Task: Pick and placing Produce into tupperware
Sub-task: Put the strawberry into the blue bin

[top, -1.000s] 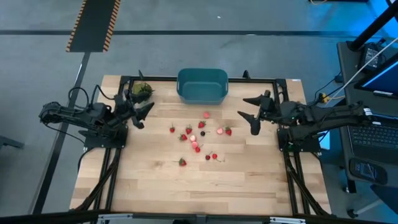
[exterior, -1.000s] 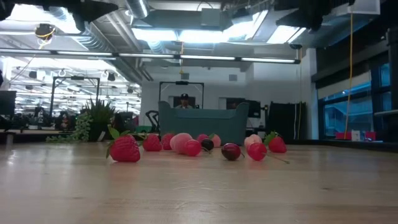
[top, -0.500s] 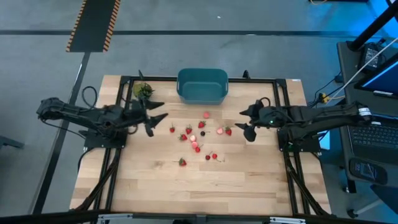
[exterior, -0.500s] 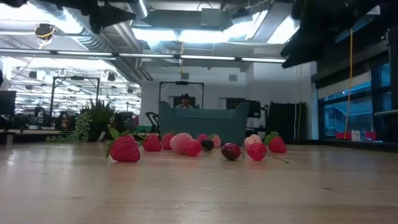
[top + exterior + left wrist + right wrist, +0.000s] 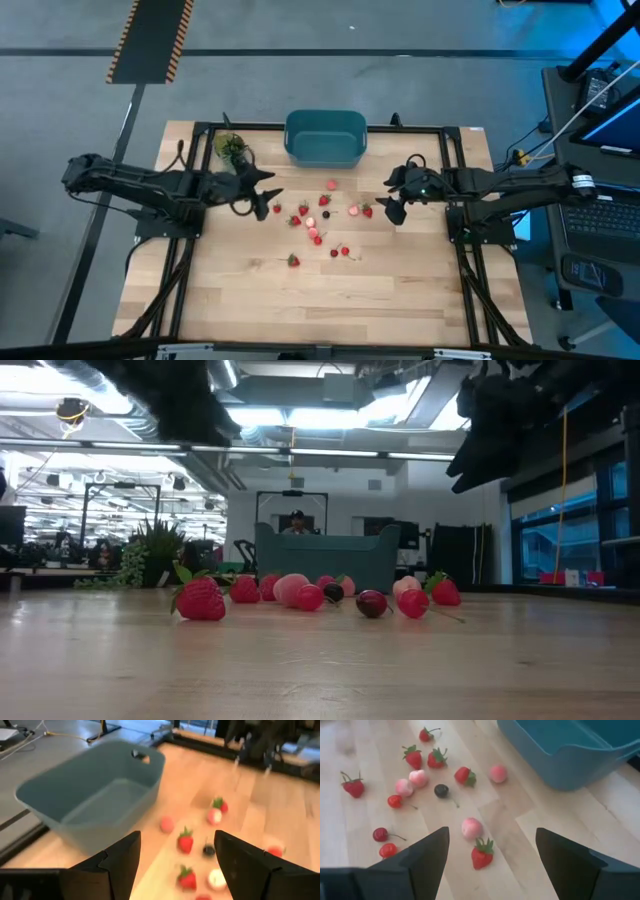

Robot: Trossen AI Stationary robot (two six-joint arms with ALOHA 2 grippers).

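The produce (image 5: 320, 220) is a scatter of tiny red and pinkish strawberry-like pieces lying on the wooden table; it also shows in the low view as the produce (image 5: 300, 593). The teal tupperware (image 5: 325, 138) stands at the far edge, behind them. My left gripper (image 5: 262, 195) is open, hovering at the left end of the scatter. Its wrist view looks past the fingers at the tupperware (image 5: 95, 795) and a strawberry (image 5: 185, 841). My right gripper (image 5: 392, 196) is open and hovers at the right end of the scatter. One strawberry (image 5: 481, 854) lies ahead between its fingers.
A green leafy bunch (image 5: 230, 147) sits at the far left corner of the table, left of the tub. A black frame (image 5: 300, 126) borders the table. Bare wood (image 5: 320, 300) spreads on the near side of the scatter. A person shows far behind the tub in the low view.
The left gripper has moved in from the table's side toward the produce, rightward, and the right one has mainly come down. In the low view both arms have come lower into the picture. The produce and the tub have stayed put.
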